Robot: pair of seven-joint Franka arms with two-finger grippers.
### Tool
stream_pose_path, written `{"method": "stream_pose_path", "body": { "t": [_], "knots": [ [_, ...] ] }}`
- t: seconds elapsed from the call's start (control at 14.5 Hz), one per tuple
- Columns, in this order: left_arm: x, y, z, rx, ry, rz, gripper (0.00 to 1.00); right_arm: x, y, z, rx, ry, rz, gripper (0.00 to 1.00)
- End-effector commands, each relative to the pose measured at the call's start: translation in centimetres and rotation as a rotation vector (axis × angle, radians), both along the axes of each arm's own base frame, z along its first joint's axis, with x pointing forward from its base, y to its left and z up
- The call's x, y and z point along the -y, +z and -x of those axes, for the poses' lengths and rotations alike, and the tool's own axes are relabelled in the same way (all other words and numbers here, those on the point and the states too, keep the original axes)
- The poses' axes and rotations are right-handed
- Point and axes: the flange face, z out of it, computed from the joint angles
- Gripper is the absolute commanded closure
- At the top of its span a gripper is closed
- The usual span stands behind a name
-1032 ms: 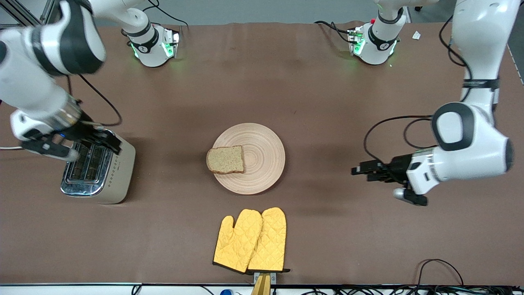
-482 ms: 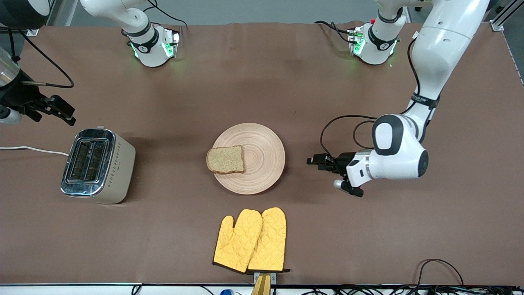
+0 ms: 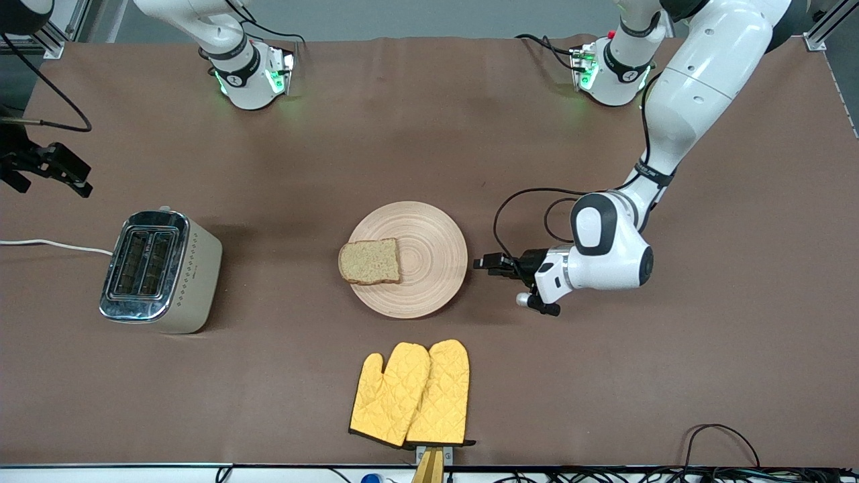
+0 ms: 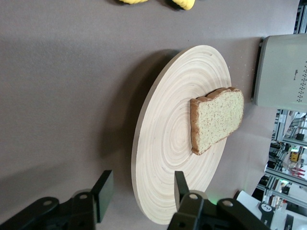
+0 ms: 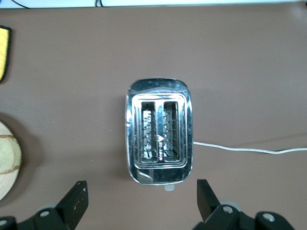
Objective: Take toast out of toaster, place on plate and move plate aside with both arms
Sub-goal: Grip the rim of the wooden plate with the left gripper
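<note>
A silver two-slot toaster (image 3: 160,271) stands toward the right arm's end of the table (image 3: 429,134); two yellow oven mitts (image 3: 411,394) lie nearer the front camera.

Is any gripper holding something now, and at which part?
Nothing is held. The left gripper is open at the plate rim, not gripping it. The right gripper is open in the air, clear of the toaster. The toast lies on the plate.

Your left arm reaches down from base, elbow bent, wrist low and level. Left gripper (image 3: 484,263) sits just above tabletop, fingers (image 4: 103,194) parted with clear gap. Your right arm is raised at table's end; right gripper (image 3: 57,171) hangs in air, fingers (image 5: 76,200) spread wide, holding nothing.
</note>
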Motion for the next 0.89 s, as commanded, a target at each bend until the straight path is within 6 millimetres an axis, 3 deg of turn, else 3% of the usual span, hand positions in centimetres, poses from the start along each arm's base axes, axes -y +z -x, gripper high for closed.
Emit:
{"method": "stream_pose_path", "body": {
  "t": [0.0,0.41,0.69,0.83],
  "knots": [
    [1.3,-1.1,1.0,0.002,0.029,0.012,0.45,-0.6,1.8,-2.6,-0.019,0.006,-0.012,0.00],
    [2.8,-4.0,2.1,-0.004,0.050,-0.012,0.48,0.3,1.5,-3.4,-0.034,-0.013,-0.038,0.00],
    [3.2,-5.2,2.7,0.006,0.022,-0.001,0.58,-0.1,1.6,-3.3,-0.040,-0.009,-0.034,0.00],
    [3.3,-5.5,2.9,-0.002,0.030,0.011,0.69,-0.6,1.6,-3.3,-0.043,0.001,-0.033,0.00]
  ]
}}
